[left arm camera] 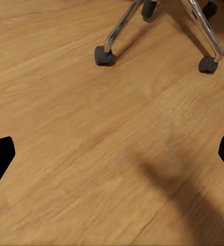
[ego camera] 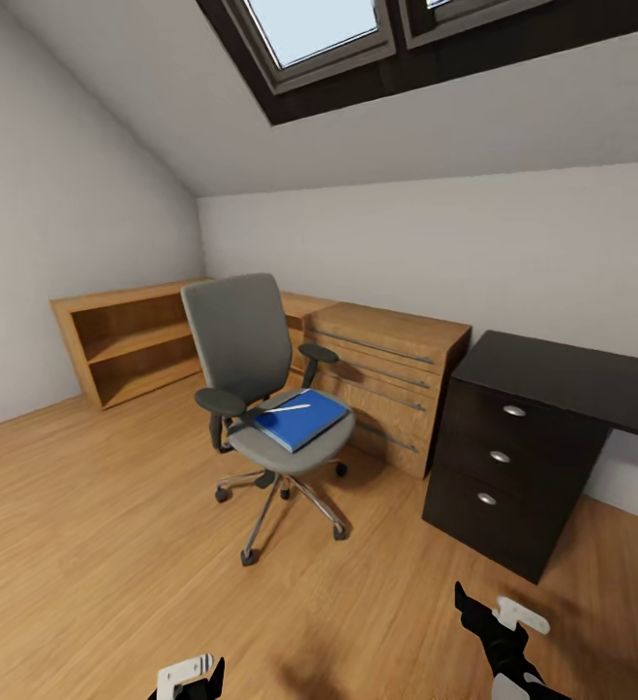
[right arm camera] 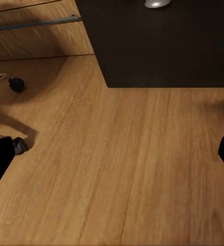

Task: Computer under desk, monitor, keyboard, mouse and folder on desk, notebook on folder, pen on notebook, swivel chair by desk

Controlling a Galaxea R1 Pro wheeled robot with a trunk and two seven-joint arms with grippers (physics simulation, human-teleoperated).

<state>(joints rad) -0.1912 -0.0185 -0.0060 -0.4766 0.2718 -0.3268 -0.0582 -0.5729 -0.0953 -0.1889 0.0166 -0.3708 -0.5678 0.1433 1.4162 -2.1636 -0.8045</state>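
The grey swivel chair [ego camera: 251, 374] stands mid-room on the wood floor, apart from the black desk [ego camera: 577, 374] at the right. A bright blue folder [ego camera: 304, 420] lies on its seat with a slim white pen [ego camera: 290, 408] on top. My left gripper [ego camera: 191, 676] hangs low over the floor in front of the chair, open and empty; its wrist view [left arm camera: 112, 159] shows the chair's chrome legs and casters [left arm camera: 104, 55]. My right gripper [ego camera: 499, 614], also open and empty, hovers near the floor before the desk's drawer block [right arm camera: 163, 41].
A wooden dresser [ego camera: 387, 379] with metal rails stands between chair and desk. Low wooden shelving [ego camera: 129, 340] runs along the left wall under the sloped ceiling. Black drawers with silver knobs [ego camera: 499, 457] front the desk. Open floor lies between me and the chair.
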